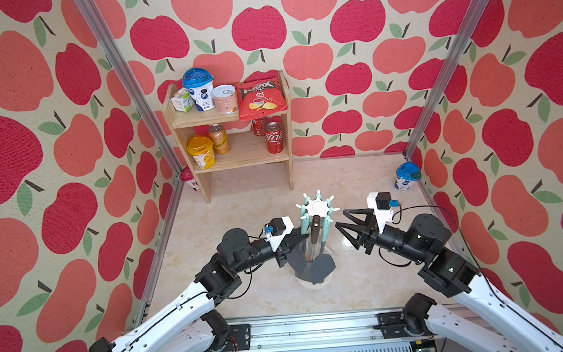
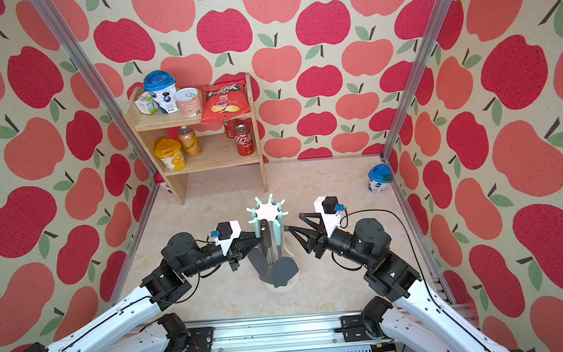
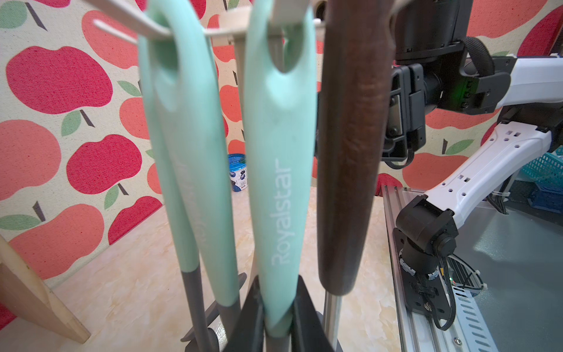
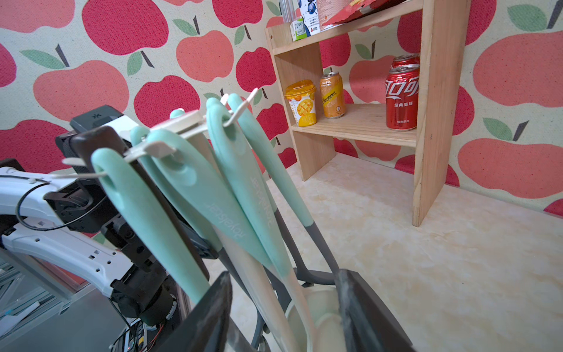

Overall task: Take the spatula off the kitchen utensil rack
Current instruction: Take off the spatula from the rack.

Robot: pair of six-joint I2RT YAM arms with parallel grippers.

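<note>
The kitchen utensil rack (image 1: 317, 207) (image 2: 268, 211) stands mid-table, with a white star-shaped top, a thin pole and a round base (image 1: 316, 282). Several mint-handled utensils with grey heads hang from its prongs, along with one dark wooden-handled utensil (image 3: 350, 152). My left gripper (image 1: 304, 238) (image 3: 278, 285) comes in from the left. It is shut on the lower end of the spatula's mint handle (image 3: 278, 183), which still hangs by its hole on a prong. My right gripper (image 1: 340, 219) (image 4: 283, 304) is open just right of the rack and holds nothing. From the right wrist the pole and handles show between its fingers.
A wooden two-tier shelf (image 1: 247, 150) with cans, cups and a chip bag stands at the back left. A blue-lidded cup (image 1: 407, 175) sits in the back right corner. A red-lidded cup (image 1: 189, 179) is beside the shelf. The arms' mounting rail (image 1: 302, 333) runs along the front edge.
</note>
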